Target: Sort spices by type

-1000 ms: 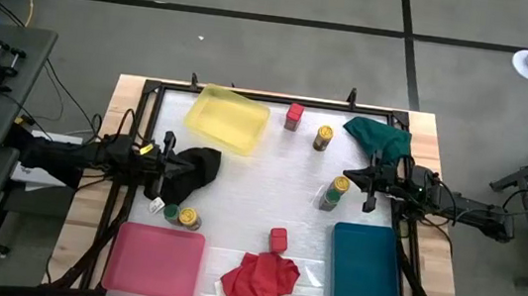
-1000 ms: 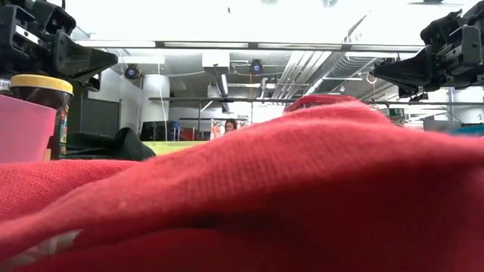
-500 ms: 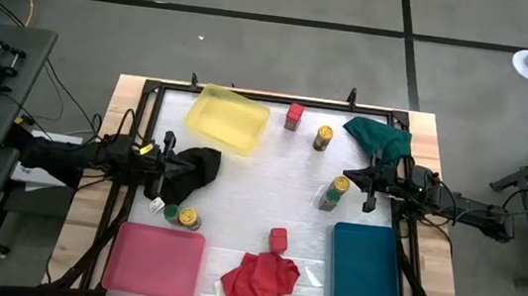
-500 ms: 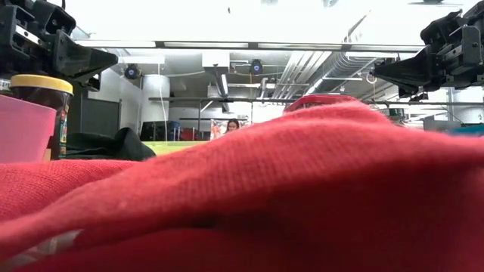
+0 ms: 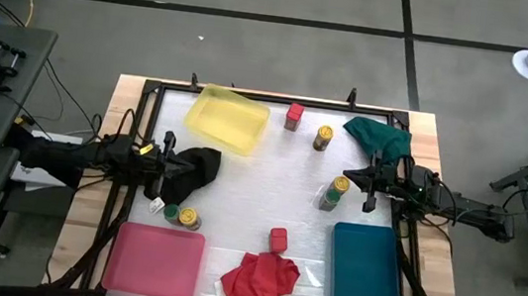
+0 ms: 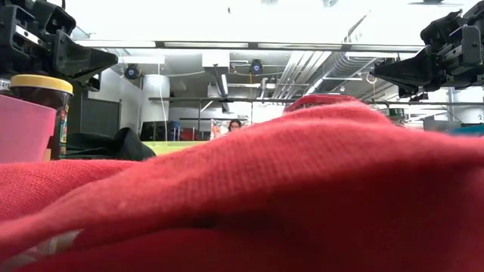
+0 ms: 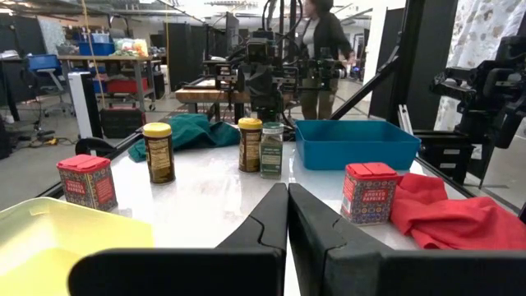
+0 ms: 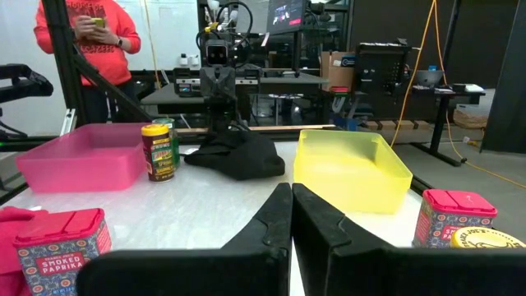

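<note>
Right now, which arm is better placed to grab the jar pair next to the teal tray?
Probably right: its tool, shut, hovers just beside the jar pair above the teal tray. The left tool sits across the table over the black cloth.

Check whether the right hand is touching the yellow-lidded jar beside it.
Apart. The right wrist view shows no jar against the fingertips of the shut right hand.

Seven spice containers stand upright: a red box (image 5: pixel 294 117) beside a yellow-lidded jar (image 5: pixel 323 137) near the far edge, a yellow-lidded jar (image 5: pixel 339 188) touching a green-lidded one (image 5: pixel 327 199), another such pair (image 5: pixel 182 217), and a second red box (image 5: pixel 278 238).
</note>
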Motion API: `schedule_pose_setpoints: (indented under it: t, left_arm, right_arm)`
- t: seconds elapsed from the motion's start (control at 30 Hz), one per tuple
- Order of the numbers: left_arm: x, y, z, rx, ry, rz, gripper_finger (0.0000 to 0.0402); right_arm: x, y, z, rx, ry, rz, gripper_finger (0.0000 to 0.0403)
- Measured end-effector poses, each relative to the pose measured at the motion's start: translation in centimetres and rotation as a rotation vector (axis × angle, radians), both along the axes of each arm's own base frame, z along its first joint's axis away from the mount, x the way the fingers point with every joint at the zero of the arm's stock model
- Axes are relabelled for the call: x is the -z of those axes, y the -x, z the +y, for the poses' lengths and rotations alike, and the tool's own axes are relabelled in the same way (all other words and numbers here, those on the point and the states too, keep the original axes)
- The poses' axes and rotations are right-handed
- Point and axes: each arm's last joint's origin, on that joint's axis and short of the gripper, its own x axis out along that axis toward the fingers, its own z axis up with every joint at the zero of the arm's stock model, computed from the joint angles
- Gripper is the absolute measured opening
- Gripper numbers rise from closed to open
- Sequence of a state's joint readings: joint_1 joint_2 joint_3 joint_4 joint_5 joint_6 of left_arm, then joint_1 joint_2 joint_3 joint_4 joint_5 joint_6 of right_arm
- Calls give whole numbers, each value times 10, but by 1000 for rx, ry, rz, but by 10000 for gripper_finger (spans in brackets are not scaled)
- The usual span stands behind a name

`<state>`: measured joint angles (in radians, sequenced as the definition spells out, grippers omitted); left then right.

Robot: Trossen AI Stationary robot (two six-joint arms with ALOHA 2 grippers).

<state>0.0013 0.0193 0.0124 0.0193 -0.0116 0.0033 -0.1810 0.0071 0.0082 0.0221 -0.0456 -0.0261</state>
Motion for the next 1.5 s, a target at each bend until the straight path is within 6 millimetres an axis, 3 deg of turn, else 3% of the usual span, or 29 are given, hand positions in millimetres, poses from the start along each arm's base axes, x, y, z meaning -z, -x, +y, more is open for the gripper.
schedule_pose_setpoints:
  t: [0.97, 1.03, 1.17, 1.27, 1.37, 1.5]
  left_arm:
    - [0, 0, 0, 1, 0, 0, 0]
    - [0, 0, 0, 0, 0, 0, 0]
    - [0, 0, 0, 0, 0, 0, 0]
    - [0, 0, 0, 0, 0, 0, 0]
    - [0, 0, 0, 0, 0, 1, 0]
    - [0, 0, 0, 0, 0, 1, 0]
  right_arm:
    - [-1, 0, 0, 7, 13, -13, 0]
    - [-17, 1, -1, 42, -5, -177, 0]
    - [-60, 20, -2, 77, -215, -723, 0]
    - [-77, 37, -5, 169, -432, -1017, 0]
    - [-90, 33, -6, 158, -519, -963, 0]
    - [-111, 16, -5, 91, -548, -621, 0]
